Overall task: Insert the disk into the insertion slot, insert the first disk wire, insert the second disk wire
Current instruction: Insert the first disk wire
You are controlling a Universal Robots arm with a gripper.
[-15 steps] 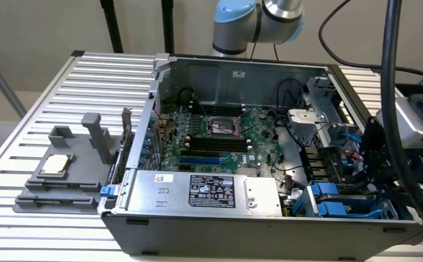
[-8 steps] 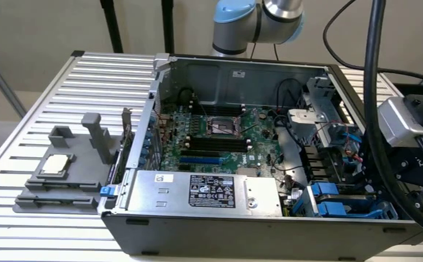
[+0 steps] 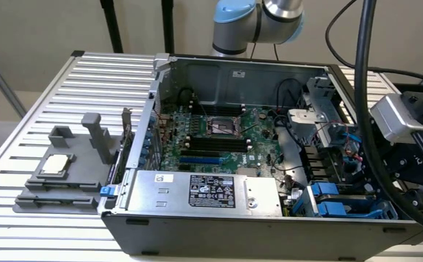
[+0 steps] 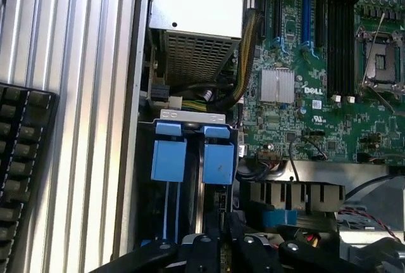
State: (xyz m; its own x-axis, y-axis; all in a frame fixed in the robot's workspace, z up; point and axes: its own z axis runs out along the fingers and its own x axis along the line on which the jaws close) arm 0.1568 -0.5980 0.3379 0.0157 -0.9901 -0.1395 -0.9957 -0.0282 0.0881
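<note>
The gripper (image 4: 221, 247) hangs just over the slot (image 4: 190, 116), fingers (image 4: 201, 251) pinched together on nothing I can see; the disk (image 4: 169, 159) looks seated edge-on inside, its blue end outward; shut fingers suit pressing, not carrying.

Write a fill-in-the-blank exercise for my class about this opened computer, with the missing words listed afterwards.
1. The motherboard inside the computer case is coloured ____.
2. The large label on the silver power-supply box has a ____ background.
3. The insertion slot has two plastic tabs coloured ____.
Missing words: green; black; blue.
</note>
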